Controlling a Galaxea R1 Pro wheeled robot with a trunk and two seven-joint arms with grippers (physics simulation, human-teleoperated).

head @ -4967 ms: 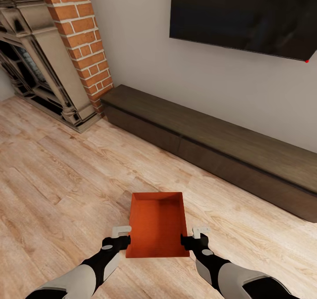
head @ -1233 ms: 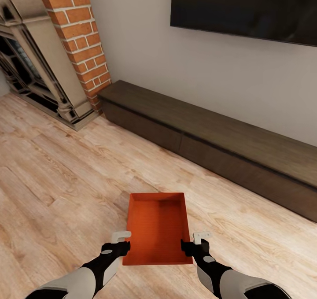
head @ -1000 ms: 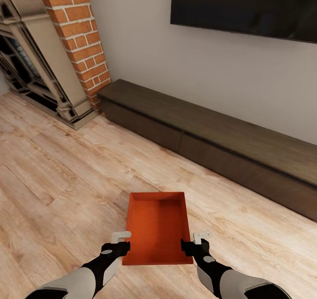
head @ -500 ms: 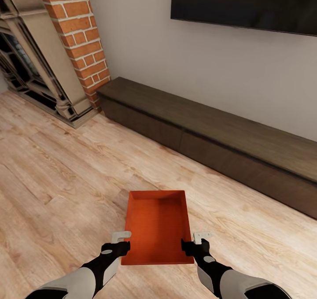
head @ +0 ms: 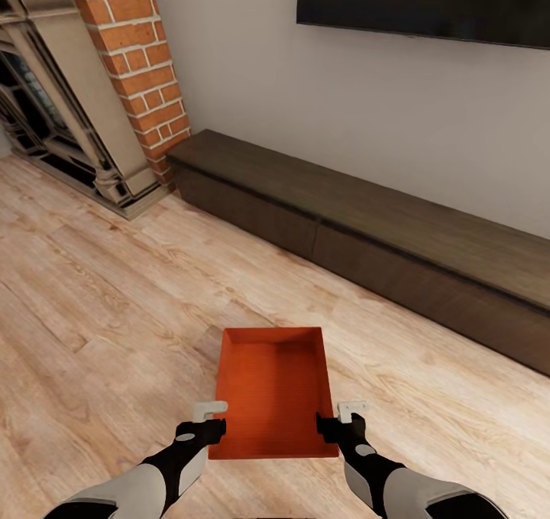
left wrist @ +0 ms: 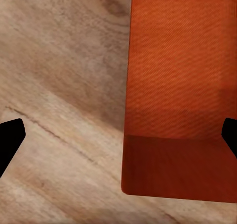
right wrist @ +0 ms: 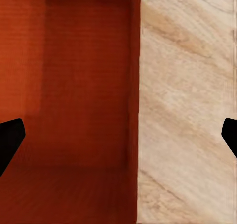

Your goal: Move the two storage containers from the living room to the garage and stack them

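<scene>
since a moment before, the whole room had slid a little higher and nearer in the head view, so the camera had moved; the storage container [head: 273, 393] showed slightly larger between the arms, with the same hold on it.

the left gripper [head: 210, 419] sat at the container's left long wall near its close corner, the right gripper [head: 342, 420] at the right long wall opposite. in the wrist views each pair of fingers stood wide apart, straddling a thin orange-red wall [left wrist: 129, 85] [right wrist: 137, 95], one fingertip [left wrist: 10, 140] over the wood and its partner [left wrist: 230, 135] over the bin's inside. whether the pads pressed the walls i could not tell.

ahead of the grippers lay open wood plank floor [head: 114, 305], running up to a long dark low cabinet [head: 397, 251] along the pale wall [head: 267, 83]. a dark screen [head: 428, 3] hung above it. ahead and to the left stood a brick column [head: 141, 68] and a fireplace surround [head: 61, 121].

the container's long axis ran straight away from the robot, toward the cabinet, its open top facing up, its short near wall between the two wrists.
</scene>
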